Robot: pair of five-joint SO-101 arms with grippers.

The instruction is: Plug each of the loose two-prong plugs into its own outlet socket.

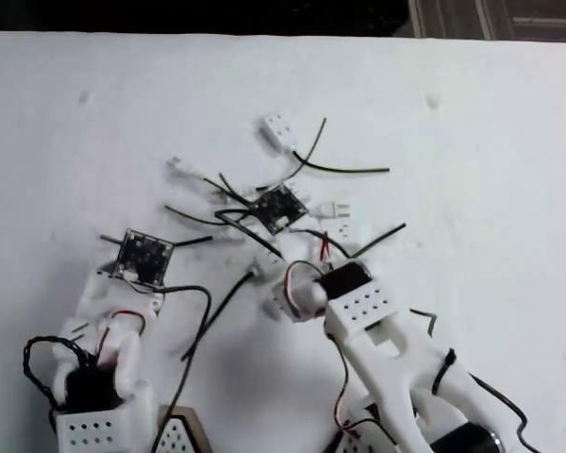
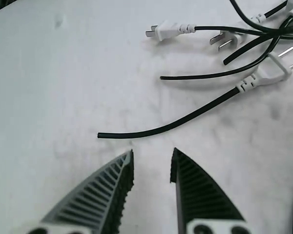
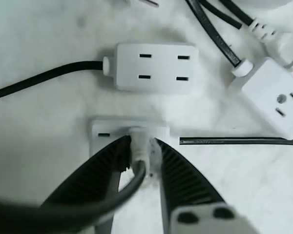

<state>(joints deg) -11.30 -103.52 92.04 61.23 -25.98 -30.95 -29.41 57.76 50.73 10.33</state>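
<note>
My right gripper is shut on a white two-prong plug. The plug's front end is pressed against a flat white outlet block, and its prongs are hidden. Just beyond lies a second white outlet block with two pairs of free slots. My left gripper hangs open over bare table, close to the cut end of a black cable. Three loose white plugs lie farther off. In the high view, another plug lies right of the cable tangle.
A larger white outlet with a grounded socket sits beside the two blocks. Black cables cross the table's middle between the arms. One more white block lies farther back. The table's left side and far side are open white surface.
</note>
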